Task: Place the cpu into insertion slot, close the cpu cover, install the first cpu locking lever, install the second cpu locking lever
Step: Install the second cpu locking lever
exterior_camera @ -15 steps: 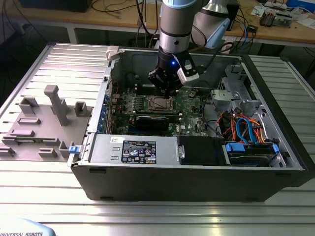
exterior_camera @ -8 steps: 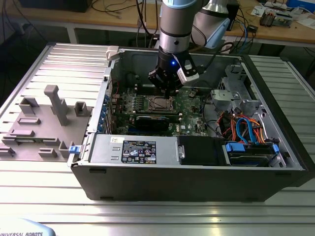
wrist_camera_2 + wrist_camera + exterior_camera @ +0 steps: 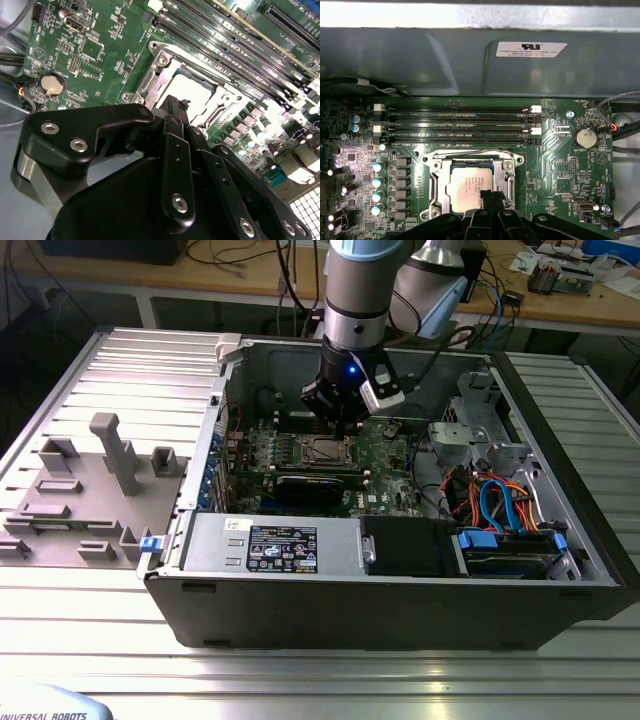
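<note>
The pincer (image 3: 487, 196) was positioned directly over the near edge of the insertion slot (image 3: 472, 182), its black fingers (image 3: 172, 120) drawn narrow, tips close together with nothing visibly held between them. In the exterior view the pincer (image 3: 338, 418) hung low inside the open computer case (image 3: 400, 580), just above the motherboard (image 3: 385, 465).

The cpu (image 3: 468, 181) lay flat within the socket, its silvery-grey top showing squarely in both wrist views; placement was judged complete. The cpu cover (image 3: 439, 172) appeared to lie down around the chip, its frame bordering the chip with the metal top visible through the window. Closure was judged done or very nearly so, though whether it sat fully flush could not be confirmed.

The state of the two locking levers could not be established with certainty. Thin metal parts ran along the socket's sides, but whether either was hooked under its catch was not discernible. With the fingertips at the socket edge, the work was judged to stand at the lever stage.

Beside the socket ran the long memory slots (image 3: 457, 125), unoccupied, and a coin battery (image 3: 584, 137) sat well apart on the board.
</note>
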`<state>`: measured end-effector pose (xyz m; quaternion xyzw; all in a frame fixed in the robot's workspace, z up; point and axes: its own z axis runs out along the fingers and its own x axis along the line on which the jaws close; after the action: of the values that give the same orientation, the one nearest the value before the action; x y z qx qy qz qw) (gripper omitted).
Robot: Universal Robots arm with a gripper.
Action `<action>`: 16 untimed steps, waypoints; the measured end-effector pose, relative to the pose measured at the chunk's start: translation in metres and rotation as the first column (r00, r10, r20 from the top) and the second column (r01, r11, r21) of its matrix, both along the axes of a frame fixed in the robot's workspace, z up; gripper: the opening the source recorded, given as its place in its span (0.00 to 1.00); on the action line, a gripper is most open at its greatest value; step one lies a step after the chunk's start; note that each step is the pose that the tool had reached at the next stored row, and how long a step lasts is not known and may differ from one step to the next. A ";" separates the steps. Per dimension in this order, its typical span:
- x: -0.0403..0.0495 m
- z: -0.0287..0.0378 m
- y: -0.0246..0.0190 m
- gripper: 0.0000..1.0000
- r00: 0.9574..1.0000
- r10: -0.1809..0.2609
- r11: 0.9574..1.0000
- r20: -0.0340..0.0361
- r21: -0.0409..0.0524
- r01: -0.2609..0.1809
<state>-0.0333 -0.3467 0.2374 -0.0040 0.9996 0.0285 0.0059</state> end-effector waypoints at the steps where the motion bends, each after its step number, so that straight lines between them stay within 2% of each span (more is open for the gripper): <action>1: 0.0000 0.0006 -0.0005 0.11 1.000 0.000 1.000 0.000 0.006 0.000; 3: 0.0000 0.0012 -0.0036 0.11 1.000 0.000 1.000 0.000 0.020 0.000; 7: 0.0000 0.0012 -0.0122 0.11 1.000 0.000 1.000 0.000 0.024 0.000; 16: 0.0000 0.0012 -0.0141 0.11 1.000 0.000 1.000 0.000 0.024 0.000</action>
<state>-0.0333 -0.3608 0.2387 -0.0039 0.9991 0.0406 0.0059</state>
